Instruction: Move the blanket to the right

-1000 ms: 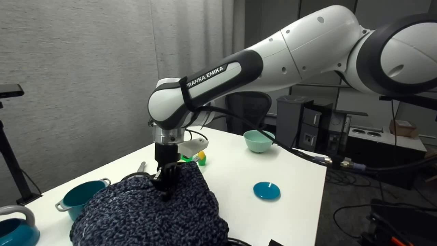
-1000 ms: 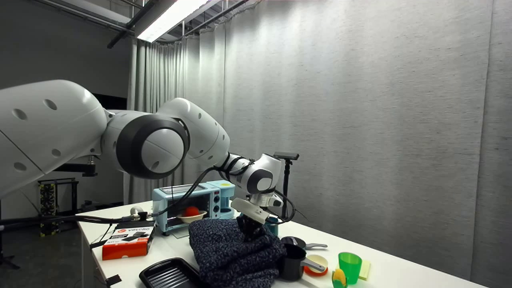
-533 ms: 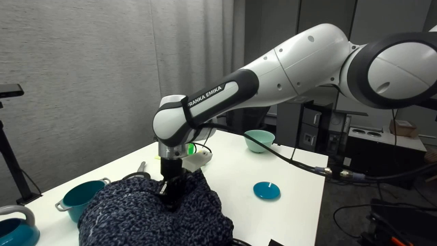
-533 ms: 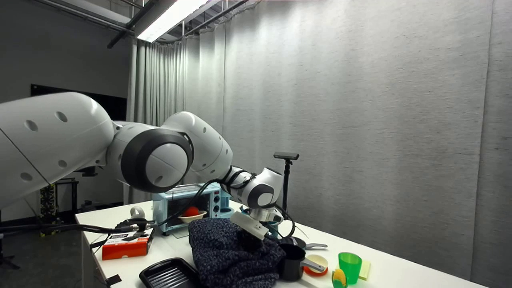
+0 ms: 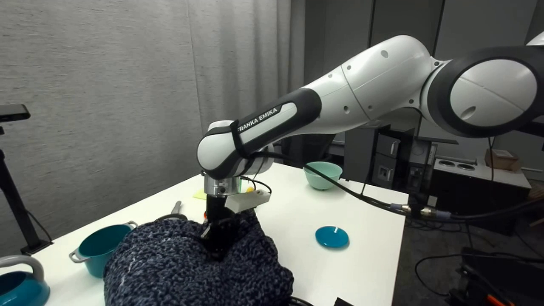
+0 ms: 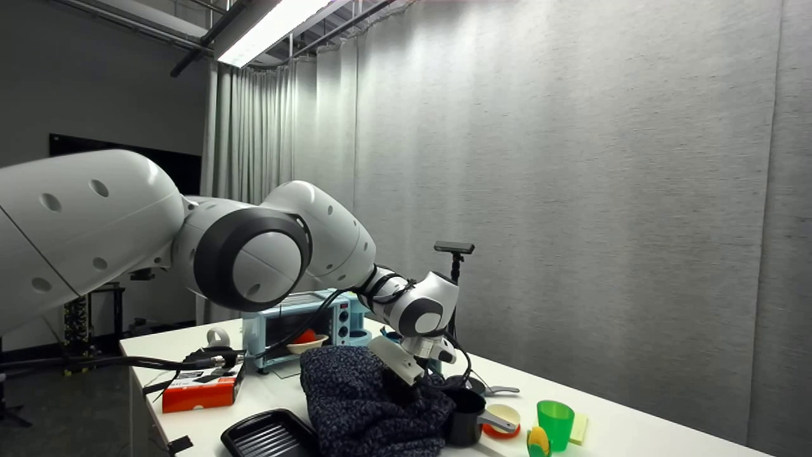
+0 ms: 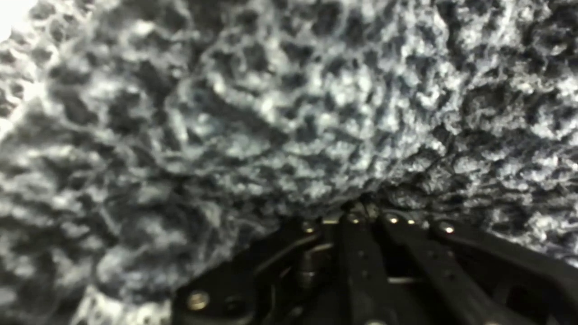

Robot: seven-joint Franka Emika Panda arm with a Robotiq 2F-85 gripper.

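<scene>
Pointing down, the pincer (image 7: 365, 209) looked clenched on a fold of the blanket (image 5: 170, 272), which lay heaped on the surface (image 5: 297, 238) beneath and around it. A rightward drag (whose right, the task left unsaid) perhaps risked meeting the black saucepan (image 6: 465, 420), beside or touching the blanket.

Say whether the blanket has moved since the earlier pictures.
Yes; in an exterior view the blanket has shifted toward picture right, uncovering more of the unmoved teal pot.

Arm (image 5: 333, 97) slanted, wrist (image 5: 222, 186) pointing down, fingers (image 7: 363, 255) together
</scene>
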